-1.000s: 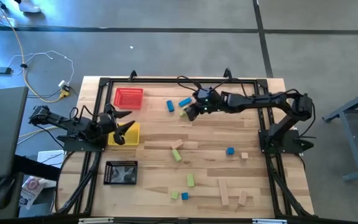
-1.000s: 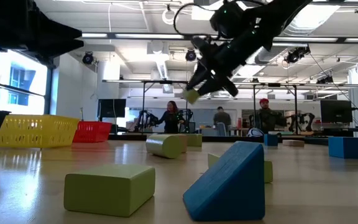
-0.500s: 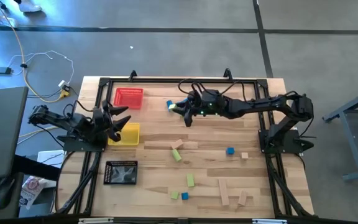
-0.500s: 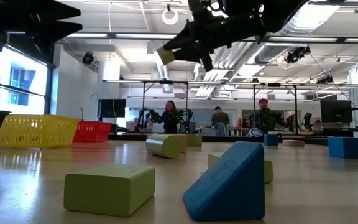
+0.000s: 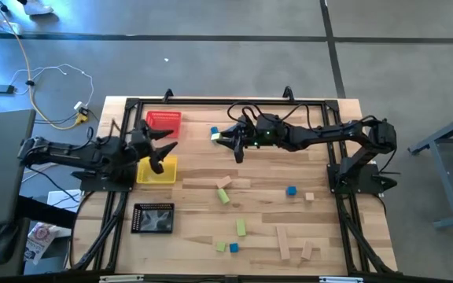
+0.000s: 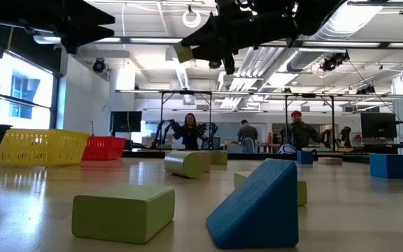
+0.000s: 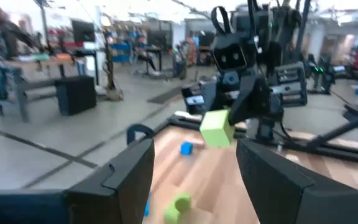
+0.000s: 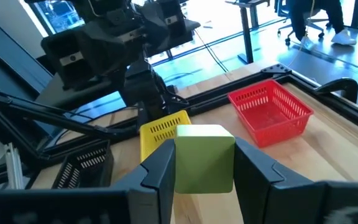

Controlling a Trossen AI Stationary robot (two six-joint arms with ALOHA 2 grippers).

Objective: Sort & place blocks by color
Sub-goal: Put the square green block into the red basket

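My right gripper reaches in from the right, high over the table's far middle, shut on a light green cube. In the low view the cube hangs well above the table. My left gripper hovers open and level above the yellow tray, with nothing between its fingers; it faces the cube. Loose blue, green and tan blocks lie flat on the wood, among them a blue one beside the right gripper. My right gripper pinches the green cube by two opposite side faces between its two fingers. The fingers come nearly level from the table's right side. The cube sits upright in the hold, lifted clear, high above the table.
A red tray stands at the far left and a black mesh tray at the near left. A tan bar, green blocks and tan pieces are scattered over the middle and near right. People stand in the room beyond.
My right gripper has carried the green cube up and toward the table's left, tipping from pointing downward to nearly level. My left gripper has risen and swung out over the yellow tray toward the far edge, staying open.
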